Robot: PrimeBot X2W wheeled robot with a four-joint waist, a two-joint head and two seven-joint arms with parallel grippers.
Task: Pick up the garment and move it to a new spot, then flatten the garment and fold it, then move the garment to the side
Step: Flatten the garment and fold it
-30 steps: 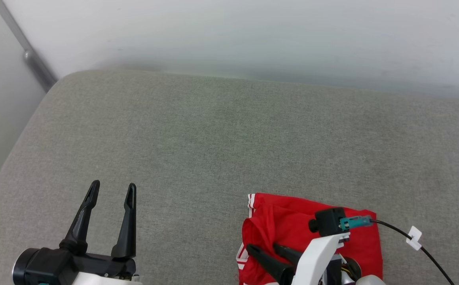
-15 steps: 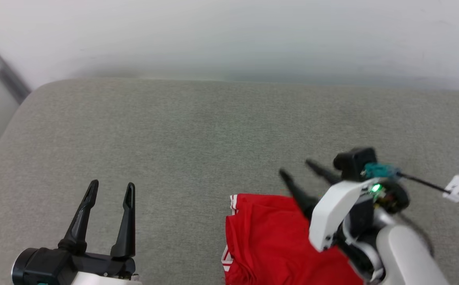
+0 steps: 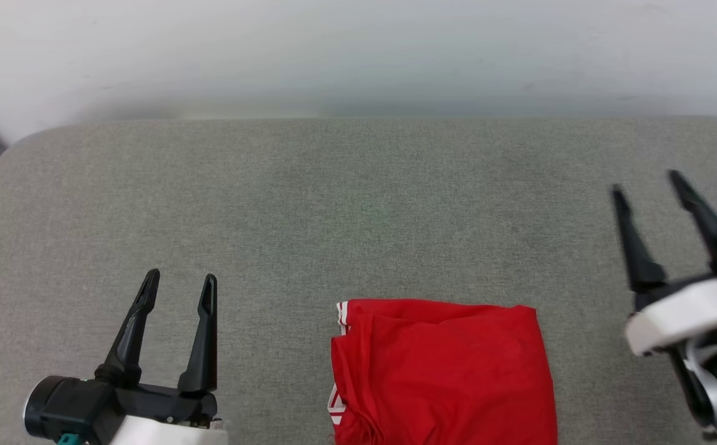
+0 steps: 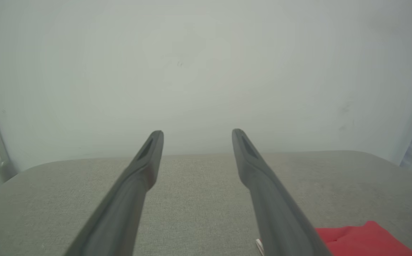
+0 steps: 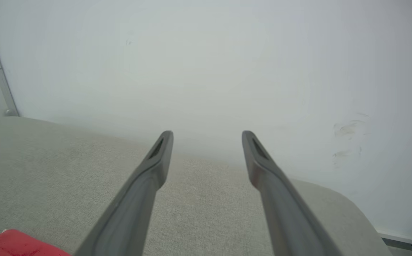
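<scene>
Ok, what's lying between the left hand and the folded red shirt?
Nothing. In the head view, only bare grey cushion separates the open left hand from the folded red shirt.

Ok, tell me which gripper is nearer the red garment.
Right, slightly. The right gripper hangs just right of the garment; the left gripper sits farther to its left.

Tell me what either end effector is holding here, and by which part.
Nothing is held. The left end effector and right end effector stand open, clear of the folded garment.
</scene>
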